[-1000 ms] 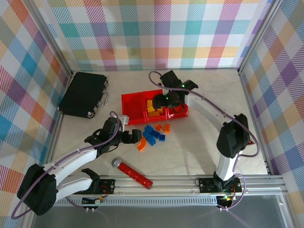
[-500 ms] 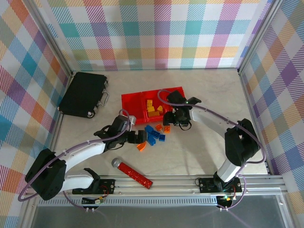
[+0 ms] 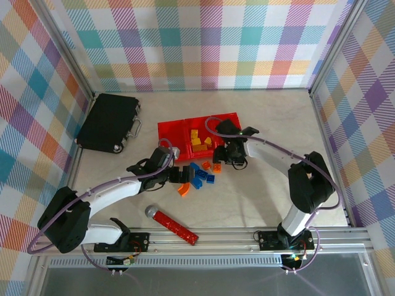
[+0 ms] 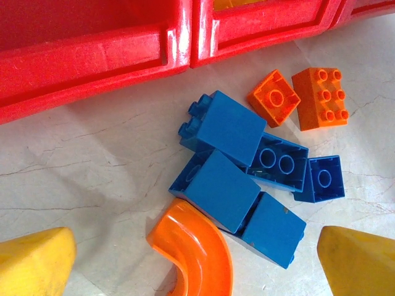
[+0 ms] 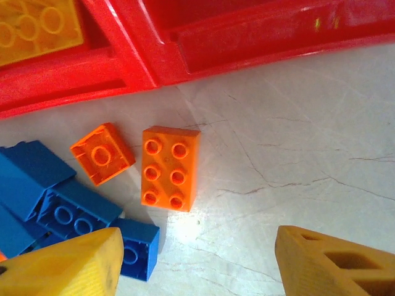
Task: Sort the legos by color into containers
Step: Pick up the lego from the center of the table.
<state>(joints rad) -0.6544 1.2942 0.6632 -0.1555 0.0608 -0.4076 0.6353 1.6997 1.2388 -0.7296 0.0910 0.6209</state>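
Three red bins joined into one tray (image 3: 171, 142) sit mid-table, with yellow bricks (image 3: 199, 140) lying in the middle bin. Just in front of the tray, on the bare table (image 3: 265, 185), lie a cluster of blue bricks (image 3: 199, 175), two small orange bricks (image 3: 212, 166) and a curved orange piece (image 3: 183, 189).

The left gripper (image 3: 176, 174) hangs low over the left side of the blue cluster. Its yellow fingertips (image 4: 34, 262) are spread wide and hold nothing, with the curved piece and the blue bricks between them.

The right gripper (image 3: 226, 158) is just beside the orange bricks, near the tray's front edge. Its jaws are apart over bare table, holding nothing, and a six-stud orange brick (image 5: 171, 168) lies just ahead of them.

A black case (image 3: 110, 122) lies far left, and a red bar (image 3: 177, 226) lies near the front.
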